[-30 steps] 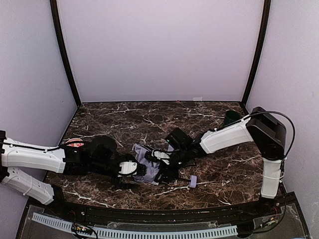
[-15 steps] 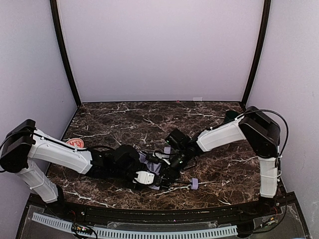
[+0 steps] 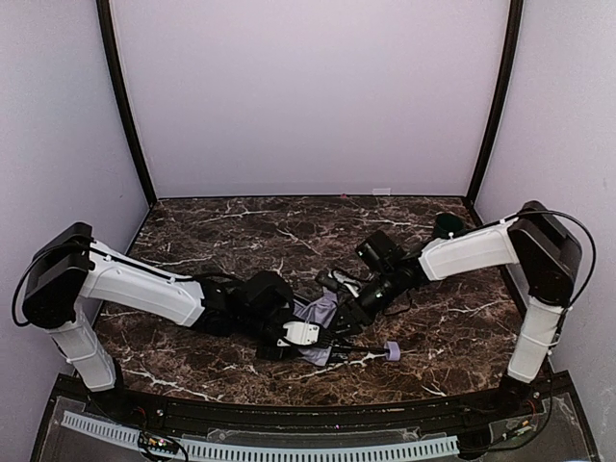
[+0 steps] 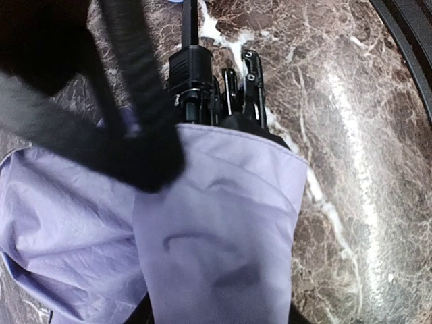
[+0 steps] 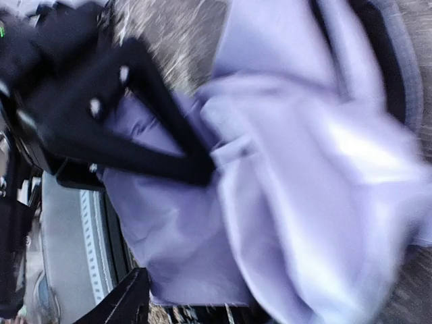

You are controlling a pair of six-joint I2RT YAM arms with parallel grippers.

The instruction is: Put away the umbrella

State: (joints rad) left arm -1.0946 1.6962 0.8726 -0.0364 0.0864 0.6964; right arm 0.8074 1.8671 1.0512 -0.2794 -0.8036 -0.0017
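Note:
The umbrella (image 3: 322, 310) lies folded near the table's front middle. Its lavender fabric is bunched, and a thin black shaft runs right to the handle knob (image 3: 392, 351). My left gripper (image 3: 296, 334) reaches in from the left and sits on the fabric bundle. In the left wrist view the fabric (image 4: 216, 229) fills the gap between the jaws, with the black ribs (image 4: 236, 81) and shaft beyond. My right gripper (image 3: 350, 304) stands just right of the fabric. In the blurred right wrist view its fingers (image 5: 162, 142) stand apart, with loose fabric (image 5: 290, 175) in front.
A dark green object (image 3: 446, 225) sits at the back right corner of the marble table (image 3: 241, 231). Black posts and pale walls close in the sides and back. A white cable rail (image 3: 260, 448) runs along the front edge.
My left arm has swung right along the umbrella and its jaws have narrowed onto the fabric. My right gripper has opened and drawn back to the right. The handle knob has shifted slightly right.

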